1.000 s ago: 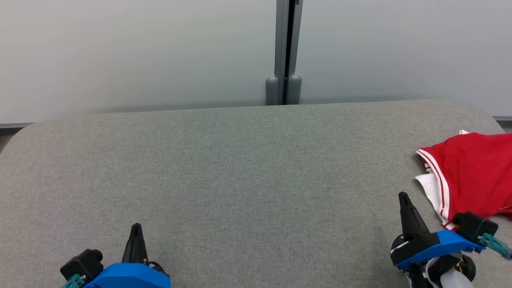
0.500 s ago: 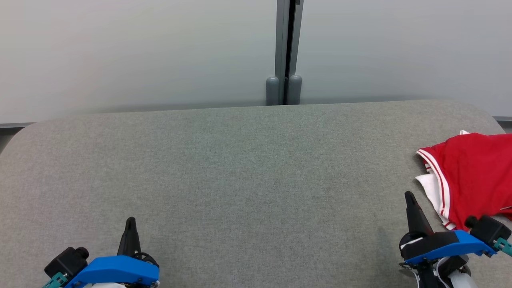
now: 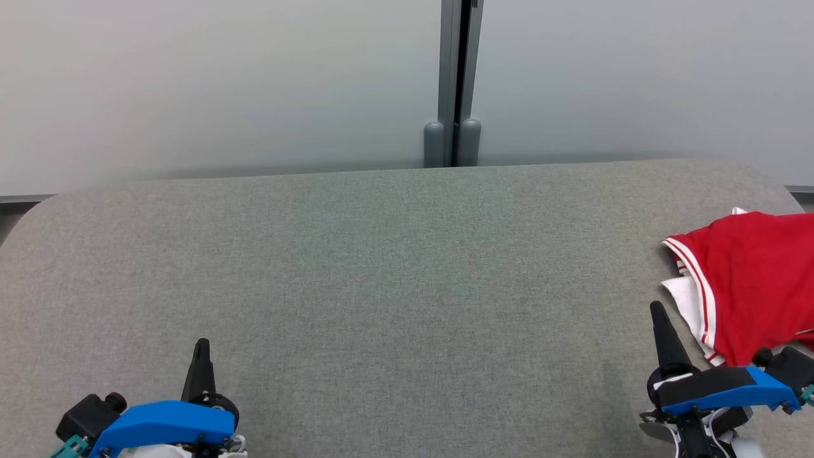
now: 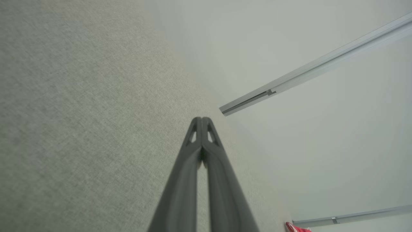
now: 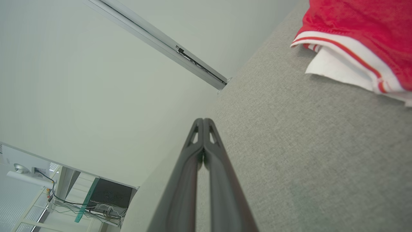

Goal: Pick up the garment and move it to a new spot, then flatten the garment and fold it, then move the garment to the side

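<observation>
Garment: a red garment (image 3: 757, 280) with a red-and-white striped trim (image 3: 699, 286) lay in layers at the far right of the table (image 3: 407, 286), partly cut off by the head view's right edge.
Left gripper: the left gripper (image 3: 202, 346) was clenched on nothing, over bare table at the near left, well apart from the garment.
Right gripper: the right gripper (image 3: 658, 312) was also clenched and empty, just beside the garment's near-left corner but not touching it.
Risk, push: a pinch attempted with the tips pressed together would likely shove the cloth instead of catching it, so the jaws would need to part first.
Risk, edge: the garment sat close to the table's right side, so a sideways nudge could send it over.
Risk, layers: a white layer showed under the red one, and a shallow pinch might lift only the top layer and pull the stack apart.
Risk, view: with part of the garment out of the head view, its full outline could not be judged, so a corner might be mistaken.
Risk, reach: the left arm would have to cross the whole table to help, and might meet the right arm.
Writing: no brand, label or readable text showed on the garment, the grippers or the wall (image 3: 191, 83).
</observation>
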Robot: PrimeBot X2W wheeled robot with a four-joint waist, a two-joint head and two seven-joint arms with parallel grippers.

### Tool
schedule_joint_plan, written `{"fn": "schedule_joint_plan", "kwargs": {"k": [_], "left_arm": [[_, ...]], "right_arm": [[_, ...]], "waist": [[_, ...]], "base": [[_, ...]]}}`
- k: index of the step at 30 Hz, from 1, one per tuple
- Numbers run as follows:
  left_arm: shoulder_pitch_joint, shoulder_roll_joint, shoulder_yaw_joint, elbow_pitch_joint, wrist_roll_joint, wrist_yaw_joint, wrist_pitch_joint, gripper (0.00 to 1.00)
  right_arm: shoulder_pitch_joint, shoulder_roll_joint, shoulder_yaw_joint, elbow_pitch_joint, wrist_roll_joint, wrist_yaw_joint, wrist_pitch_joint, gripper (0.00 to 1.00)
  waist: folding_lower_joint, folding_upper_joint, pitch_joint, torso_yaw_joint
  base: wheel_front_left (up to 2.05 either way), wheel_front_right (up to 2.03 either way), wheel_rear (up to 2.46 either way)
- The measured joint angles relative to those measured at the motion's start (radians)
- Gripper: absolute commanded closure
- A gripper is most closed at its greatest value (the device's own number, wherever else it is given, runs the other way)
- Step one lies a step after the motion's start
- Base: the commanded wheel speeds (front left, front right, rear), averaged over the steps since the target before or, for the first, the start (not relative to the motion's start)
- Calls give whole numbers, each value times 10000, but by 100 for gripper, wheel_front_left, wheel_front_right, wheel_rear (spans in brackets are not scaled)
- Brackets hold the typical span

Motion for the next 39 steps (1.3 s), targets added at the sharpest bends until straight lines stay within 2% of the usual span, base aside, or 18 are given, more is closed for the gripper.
{"fn": "schedule_joint_plan", "kwargs": {"k": [39], "left_arm": [[-341,2,686,-466,-3576,-456,976,100]], "right_arm": [[243,-13,-290,-957,3843,0,978,100]], "waist": [[0,0,-9,45]], "base": [[0,0,0]]}}
